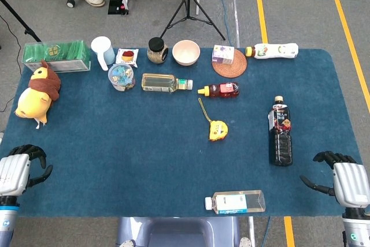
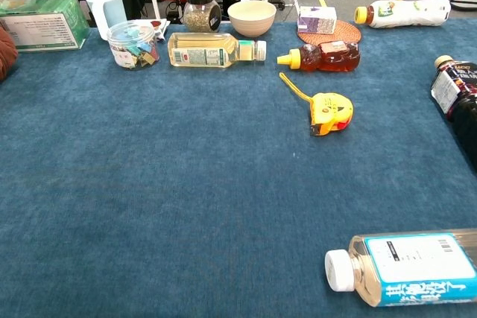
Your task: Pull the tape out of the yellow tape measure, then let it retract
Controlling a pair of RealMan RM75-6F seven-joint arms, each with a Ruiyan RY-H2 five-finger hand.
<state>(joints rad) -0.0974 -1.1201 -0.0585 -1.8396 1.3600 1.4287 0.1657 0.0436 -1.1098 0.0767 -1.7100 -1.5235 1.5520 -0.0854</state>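
Note:
The yellow tape measure (image 1: 218,131) lies on the blue table cloth near the middle, with a yellow strap (image 1: 203,109) trailing toward the far side. In the chest view the tape measure (image 2: 329,112) sits right of centre, its strap (image 2: 294,86) pointing up and left. My left hand (image 1: 17,169) hovers at the near left corner, fingers apart and empty. At the near right corner, also empty with fingers spread, is my right hand (image 1: 341,180). Both hands are far from the tape measure and absent from the chest view.
A clear water bottle (image 1: 236,202) lies at the near edge. A dark bottle (image 1: 280,132) lies right of the tape measure. A honey bear bottle (image 1: 221,89), an oil bottle (image 1: 165,83), a bowl (image 1: 185,52), jars, a cup and a plush toy (image 1: 36,92) line the far and left sides.

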